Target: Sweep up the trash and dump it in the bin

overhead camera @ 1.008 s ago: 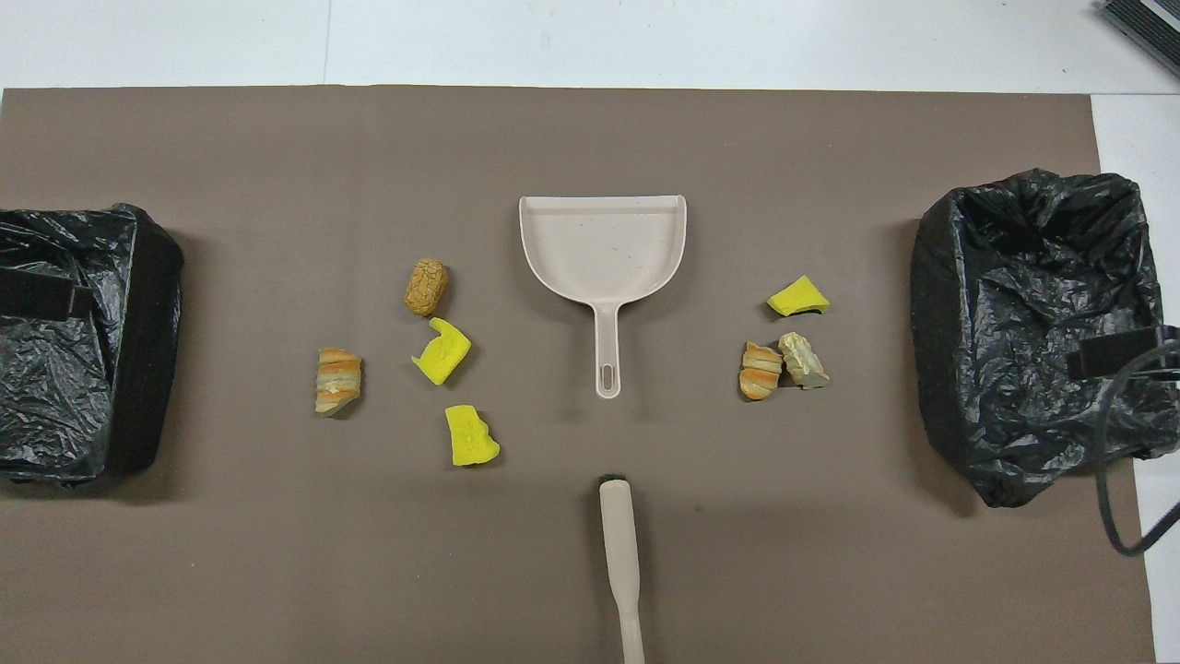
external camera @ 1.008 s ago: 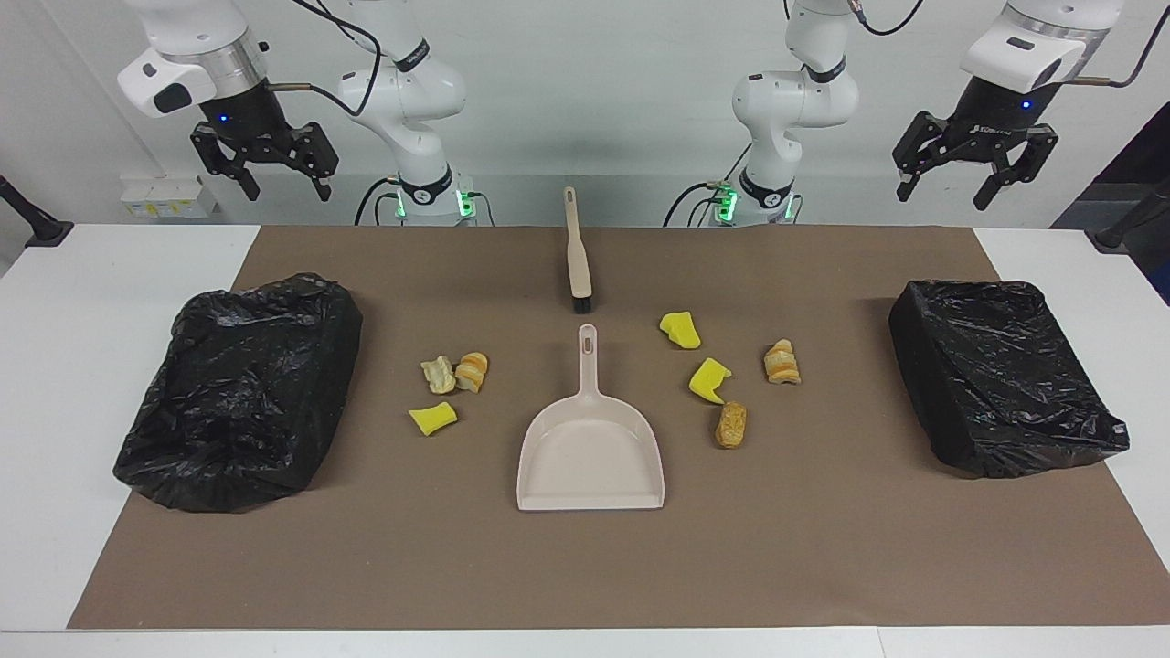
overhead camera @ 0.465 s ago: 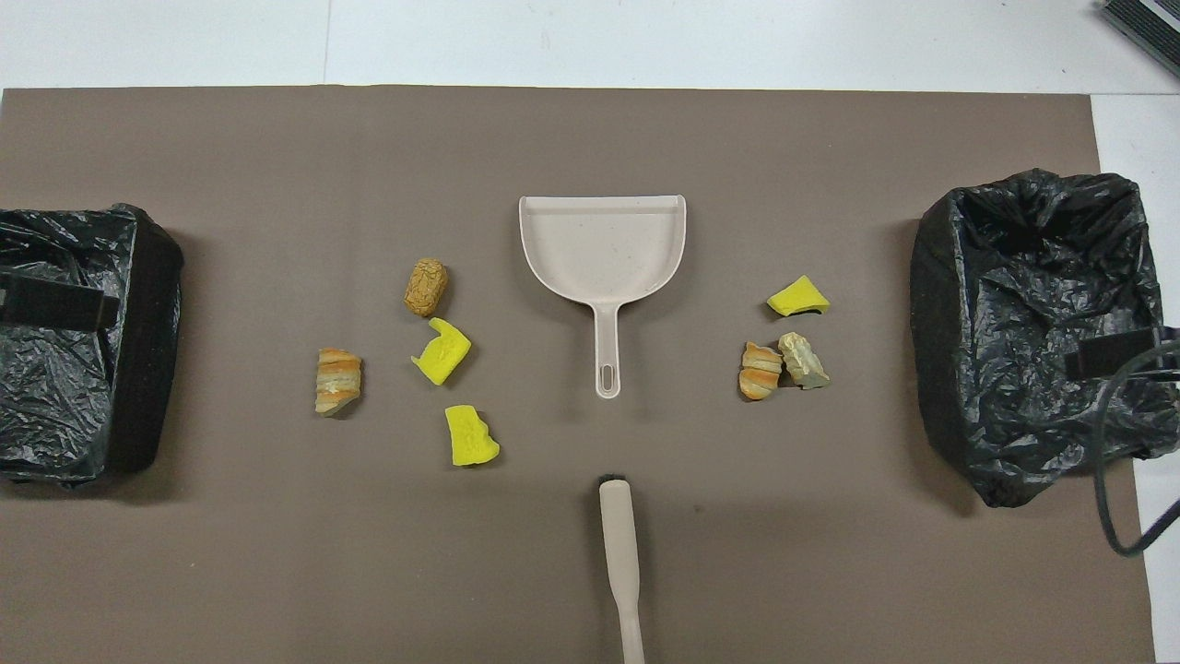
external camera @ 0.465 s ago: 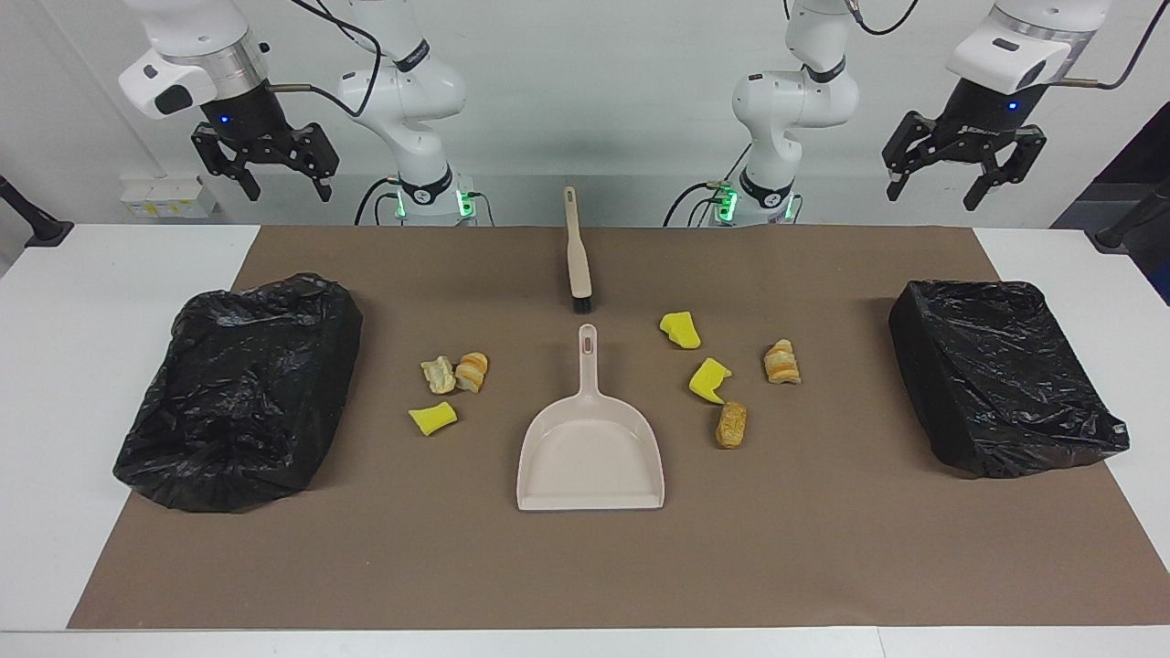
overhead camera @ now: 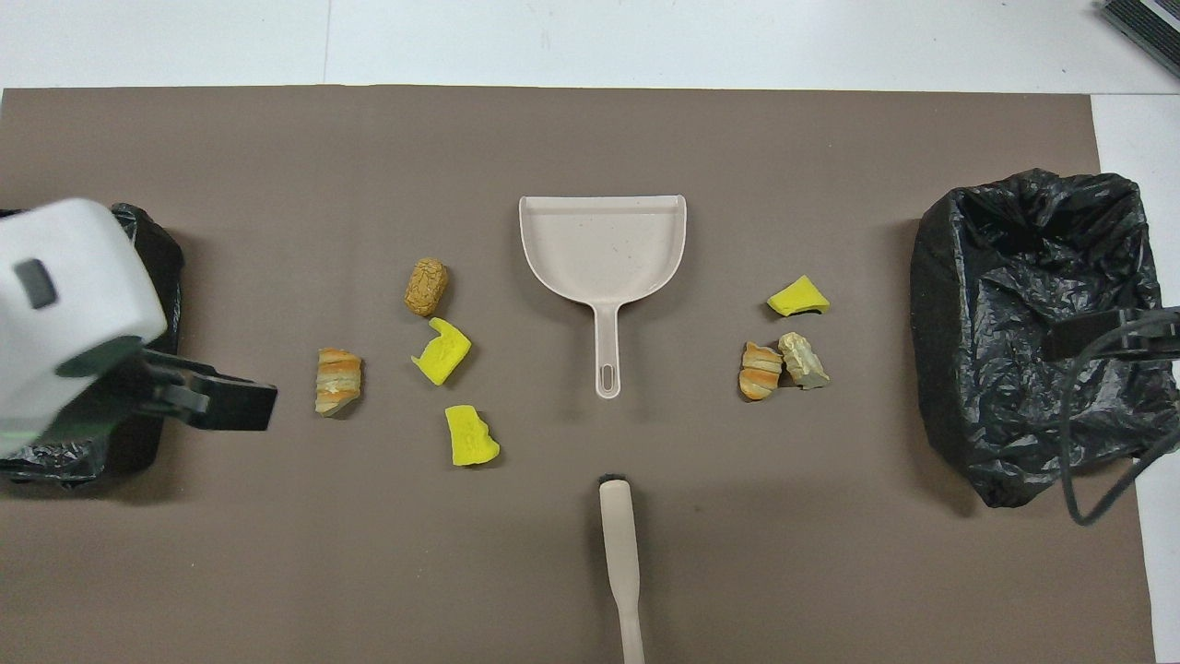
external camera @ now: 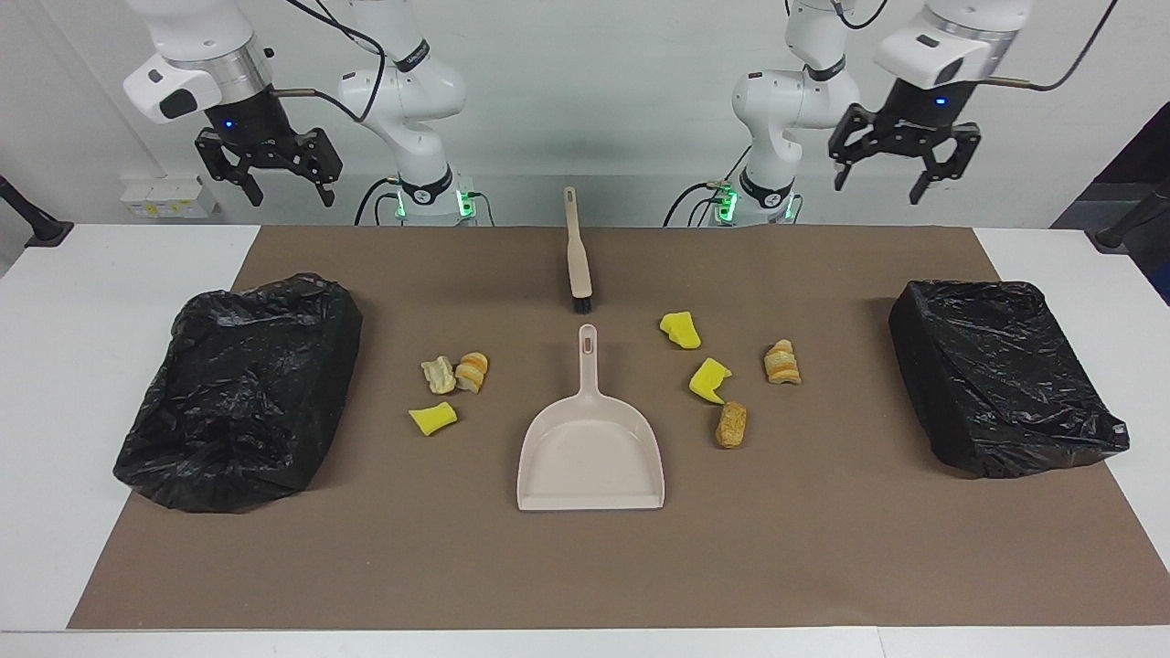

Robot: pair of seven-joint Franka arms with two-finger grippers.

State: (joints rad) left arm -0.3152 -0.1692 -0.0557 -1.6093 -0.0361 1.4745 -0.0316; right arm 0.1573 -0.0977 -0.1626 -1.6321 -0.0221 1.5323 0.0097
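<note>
A beige dustpan lies at the mat's middle, its handle toward the robots; it also shows in the overhead view. A beige brush lies nearer the robots, in line with it. Trash lies on both sides of the dustpan: yellow sponge chunks and bread pieces toward the left arm's end, a sponge chunk and two bread pieces toward the right arm's end. My left gripper and right gripper hang open and empty, high up.
Two bins lined with black bags stand on the brown mat, one at the right arm's end, one at the left arm's end. In the overhead view my left hand covers part of that bin.
My left gripper has moved sideways toward the table's middle, staying high, and its hand has come into the overhead view. The right gripper has barely shifted. Nothing on the mat has moved.
</note>
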